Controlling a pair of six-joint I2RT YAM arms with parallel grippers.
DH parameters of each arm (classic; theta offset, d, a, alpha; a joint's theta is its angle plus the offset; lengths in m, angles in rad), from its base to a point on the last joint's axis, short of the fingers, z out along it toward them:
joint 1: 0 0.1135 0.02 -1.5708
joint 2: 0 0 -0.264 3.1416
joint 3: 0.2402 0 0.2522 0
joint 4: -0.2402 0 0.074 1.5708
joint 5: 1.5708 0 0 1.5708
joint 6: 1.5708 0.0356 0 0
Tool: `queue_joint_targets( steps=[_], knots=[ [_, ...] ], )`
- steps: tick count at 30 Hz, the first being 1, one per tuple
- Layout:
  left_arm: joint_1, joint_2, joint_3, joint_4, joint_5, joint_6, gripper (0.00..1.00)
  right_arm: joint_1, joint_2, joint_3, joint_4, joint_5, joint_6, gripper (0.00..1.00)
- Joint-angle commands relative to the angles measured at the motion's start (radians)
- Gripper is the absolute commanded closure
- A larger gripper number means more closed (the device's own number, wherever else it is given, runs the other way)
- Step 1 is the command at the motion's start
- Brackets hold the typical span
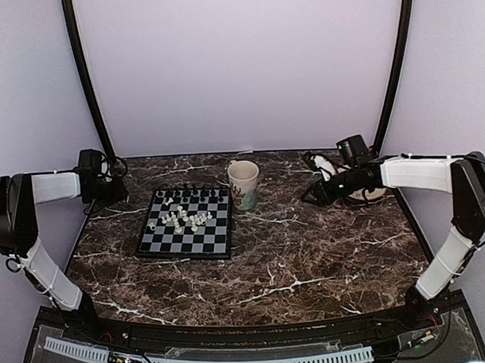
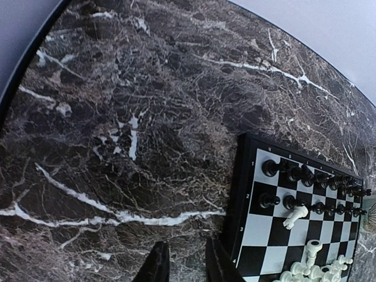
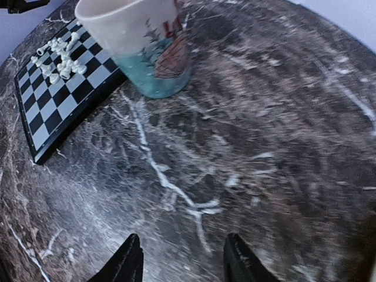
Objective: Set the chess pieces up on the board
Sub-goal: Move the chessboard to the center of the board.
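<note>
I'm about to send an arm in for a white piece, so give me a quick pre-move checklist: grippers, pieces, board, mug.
1. Left gripper empty, over bare marble left of the board: ok.
2. Right gripper open and empty, right of the mug: ok.
3. White pieces on their home rows: not ok; bunched mid-board, several lying down.
4. Black pieces standing along the far rows: ok; exact squares cannot tell.
5. Mug clear of the board: ok; it stands hard by the far right corner.
</note>
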Motion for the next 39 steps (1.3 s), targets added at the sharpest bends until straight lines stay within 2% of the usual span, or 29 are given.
queue_joint_targets(
  steps=[1,5,12,29,39],
  knots=[
    [0.034,0.054,0.031,-0.037,0.195,-0.089,0.78,0.148,0.122,0.018,0.058,-0.043,-0.021,0.57],
    [0.049,0.112,0.035,-0.028,0.276,-0.139,0.7,0.26,0.233,0.058,0.081,-0.033,-0.019,0.61],
    [0.056,0.206,0.058,-0.006,0.377,-0.175,0.67,0.366,0.383,0.185,0.113,0.004,0.031,0.57],
    [0.051,0.271,0.057,0.017,0.454,-0.184,0.69,0.38,0.583,0.404,0.18,-0.043,0.194,0.51],
    [-0.072,0.258,0.07,-0.108,0.335,-0.156,0.71,0.384,0.64,0.467,0.205,-0.07,0.241,0.51]
  ],
)
